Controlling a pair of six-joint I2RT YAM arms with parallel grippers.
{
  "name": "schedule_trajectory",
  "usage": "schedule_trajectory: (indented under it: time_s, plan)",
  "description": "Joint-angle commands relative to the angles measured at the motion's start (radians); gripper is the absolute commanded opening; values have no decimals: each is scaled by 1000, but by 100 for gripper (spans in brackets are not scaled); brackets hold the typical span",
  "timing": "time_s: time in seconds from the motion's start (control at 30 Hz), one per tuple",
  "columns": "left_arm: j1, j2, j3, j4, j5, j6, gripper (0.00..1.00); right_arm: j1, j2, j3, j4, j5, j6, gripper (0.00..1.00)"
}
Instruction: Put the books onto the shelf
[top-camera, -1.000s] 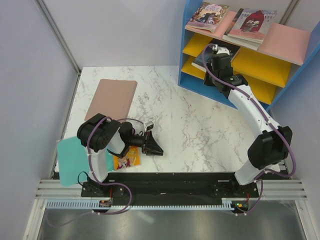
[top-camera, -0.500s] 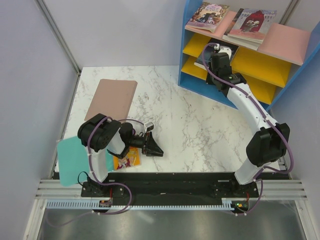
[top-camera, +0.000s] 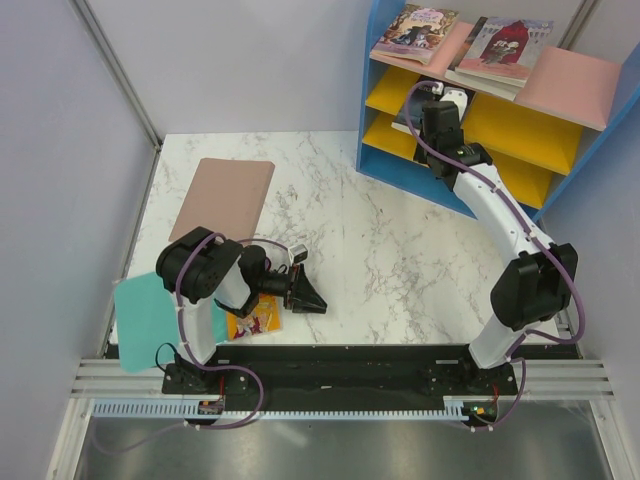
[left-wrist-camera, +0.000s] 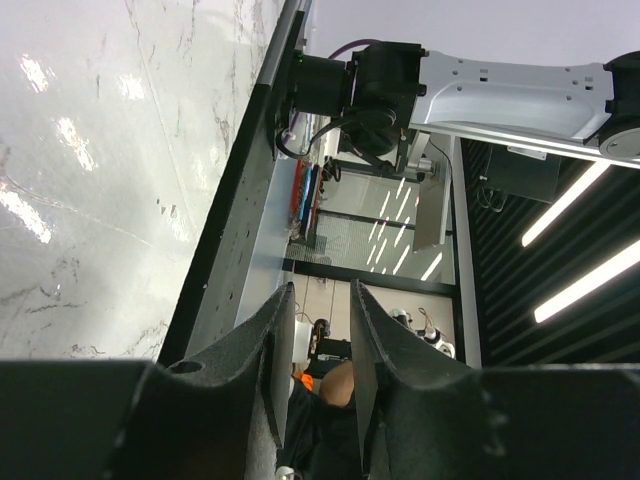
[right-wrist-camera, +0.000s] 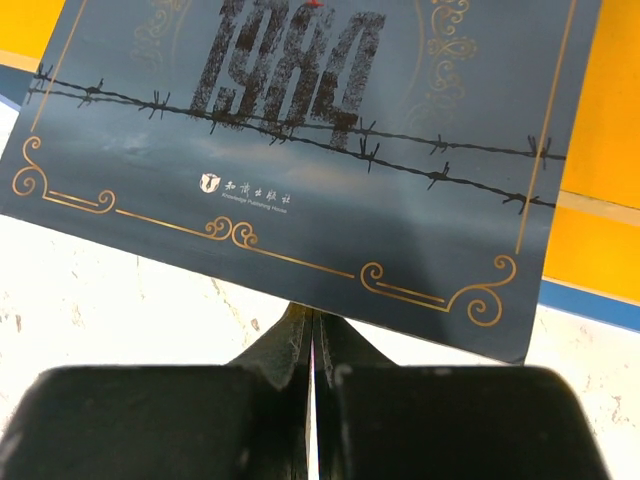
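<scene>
A dark blue Nineteen Eighty-Four book (right-wrist-camera: 300, 150) lies on the middle yellow board (right-wrist-camera: 606, 100) of the blue-framed shelf (top-camera: 372, 100), its near edge sticking out over the table. My right gripper (right-wrist-camera: 313, 318) is shut, its tips against that near edge with nothing between them; from above it (top-camera: 436, 100) reaches into the shelf. At least three books (top-camera: 415, 30) (top-camera: 505, 45) lie on the pink top board (top-camera: 575, 80). A yellow-orange book (top-camera: 258, 318) lies on the table, partly hidden under my left arm. My left gripper (top-camera: 305, 297) (left-wrist-camera: 322, 292) rests low over the table, open and holding nothing.
A plain brownish-pink board (top-camera: 223, 197) lies at the table's left. A teal sheet (top-camera: 145, 318) hangs over the near left edge. The lowest yellow board (top-camera: 520, 180) sits below my right arm. The black base rail (top-camera: 340, 365) runs along the near edge.
My right gripper has moved a little farther into the shelf, and the dark blue book has gone in with it. The left arm has not moved.
</scene>
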Motion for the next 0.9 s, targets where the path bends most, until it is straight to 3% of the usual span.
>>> schedule_trajectory:
  time_s: [0.0,0.23,0.37,0.47,0.5,0.57,0.6,0.63,0.67,0.77,0.83,0.87]
  plan:
    - [-7,-3,-8,350,-10,44,35,-12,-6,37,58,53,13,1]
    - [-7,-41,15,350,-1,18,34,-11,-73,-38,112,-45,21,5]
    - [8,-98,76,337,-5,-77,32,-6,-153,-89,118,-137,61,6]
    - [25,-190,151,174,-10,-40,33,6,-222,-141,115,-154,82,7]
    - [27,-260,206,64,-7,4,32,8,-251,-168,113,-171,91,7]
    - [35,-346,282,-440,-31,279,33,19,-274,-192,112,-187,102,7]
    - [35,-390,399,-677,-63,423,35,25,-292,-215,112,-212,105,7]
    - [30,-461,473,-920,-205,718,38,43,-297,-224,112,-218,107,8]
    - [30,-483,539,-1302,-291,813,45,55,-302,-232,109,-223,111,8]
    - [45,-530,714,-1645,-554,961,57,113,-310,-284,112,-250,128,10]
    - [57,-553,774,-1742,-717,985,64,176,-313,-310,118,-257,137,11]
    - [62,-584,781,-1800,-766,980,74,201,-316,-343,133,-263,149,15]
